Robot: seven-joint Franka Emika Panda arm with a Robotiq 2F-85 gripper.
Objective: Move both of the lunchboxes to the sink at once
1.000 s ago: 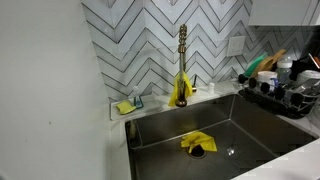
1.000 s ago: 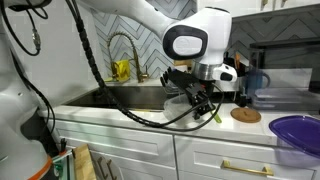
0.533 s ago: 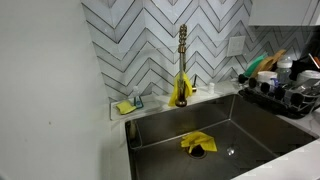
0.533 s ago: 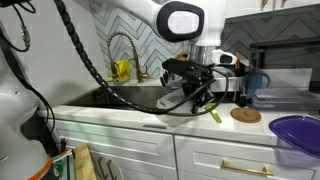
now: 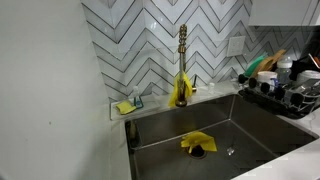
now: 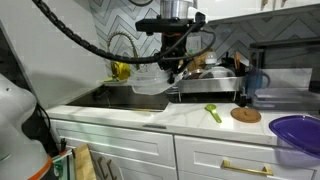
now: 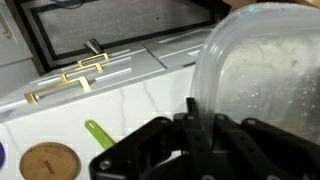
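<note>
My gripper (image 6: 170, 70) is shut on the rim of the clear lunchboxes (image 6: 150, 83) and holds them in the air, above the counter edge next to the sink (image 6: 112, 97). They read as one see-through stack; I cannot separate the two. In the wrist view the clear plastic (image 7: 265, 70) fills the right side, with its rim pinched between my fingers (image 7: 200, 112). The steel sink (image 5: 255, 122) with its gold faucet (image 5: 182, 50) shows in an exterior view; neither gripper nor lunchboxes appear there.
A yellow cloth (image 5: 197, 142) lies over the drain. A small sponge tray (image 5: 128, 106) and a dish rack (image 5: 285, 95) flank the sink. On the counter lie a green utensil (image 6: 213, 113), a cork coaster (image 6: 245, 115) and a purple bowl (image 6: 298, 133).
The gripper has risen from the counter with the lunchboxes and swung left toward the sink. The sink view is unchanged.
</note>
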